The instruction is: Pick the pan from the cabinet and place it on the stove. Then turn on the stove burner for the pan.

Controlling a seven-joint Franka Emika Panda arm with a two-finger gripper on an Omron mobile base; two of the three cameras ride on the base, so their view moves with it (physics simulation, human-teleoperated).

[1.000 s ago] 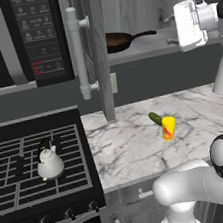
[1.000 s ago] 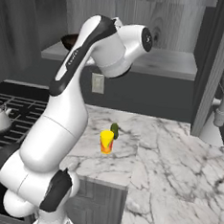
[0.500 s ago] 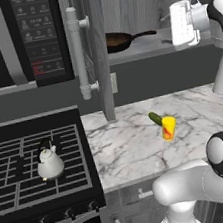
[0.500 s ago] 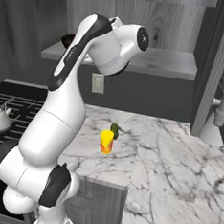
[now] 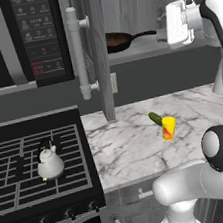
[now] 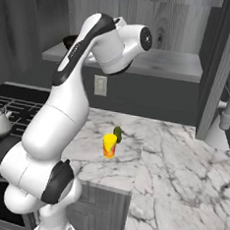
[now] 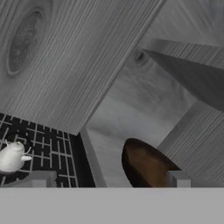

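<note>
The dark-brown pan [image 5: 119,39] lies on the shelf of the open grey cabinet [image 5: 140,51], its thin black handle pointing right. My gripper [image 5: 164,31] hangs level with the shelf just right of the handle's end, apart from it. In the hand view the gripper [image 7: 111,179] is open, the pan [image 7: 148,167] low between its fingertips [image 7: 43,178]. In the right base view a sliver of the pan [image 6: 70,40] peeks out behind my arm. The black stove [image 5: 10,149] sits below left, knobs along its front.
A white kettle [image 5: 49,163] stands on the stove grates. The cabinet's open door [image 5: 99,49] with its bar handle [image 5: 78,53] juts out left of the pan. A microwave [image 5: 22,41] hangs above the stove. A yellow and red cup and a green cucumber are on the marble counter [image 5: 129,146].
The hand has shifted a little left along the shelf toward the pan's handle. Its jaws have stayed open and the pan has not moved.
</note>
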